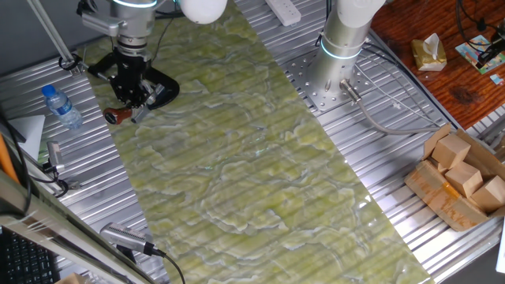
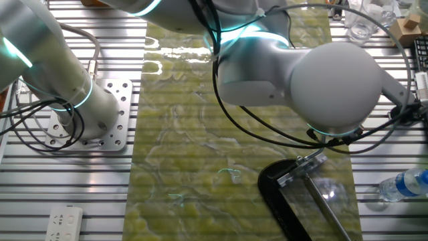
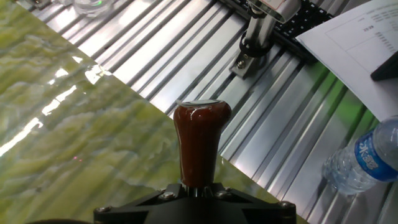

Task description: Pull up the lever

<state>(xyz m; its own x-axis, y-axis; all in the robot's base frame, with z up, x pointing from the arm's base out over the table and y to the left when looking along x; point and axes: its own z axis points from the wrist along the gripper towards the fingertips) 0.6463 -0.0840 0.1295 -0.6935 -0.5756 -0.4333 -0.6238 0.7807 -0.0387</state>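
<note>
The black C-shaped clamp (image 1: 162, 88) lies at the far left end of the green mat. It also shows in the other fixed view (image 2: 277, 194) with its long silver rod (image 2: 328, 209). The lever's dark-red knob (image 1: 117, 116) sticks out just beyond my gripper (image 1: 130, 96). In the hand view the knob (image 3: 199, 140) rises straight out from between my black fingers (image 3: 158, 198), and my gripper (image 3: 199, 190) is shut around the lever just below it. The thin silver arm is hidden by the fingers. In the other fixed view the arm's big joint hides my gripper.
A water bottle (image 1: 61, 106) stands on the ribbed metal table beside the clamp, also in the hand view (image 3: 364, 158). A paper sheet (image 3: 360, 37) lies beyond it. The arm's base (image 1: 339, 47) stands at the mat's far side. A cardboard box of wooden blocks (image 1: 461, 177) sits at the right.
</note>
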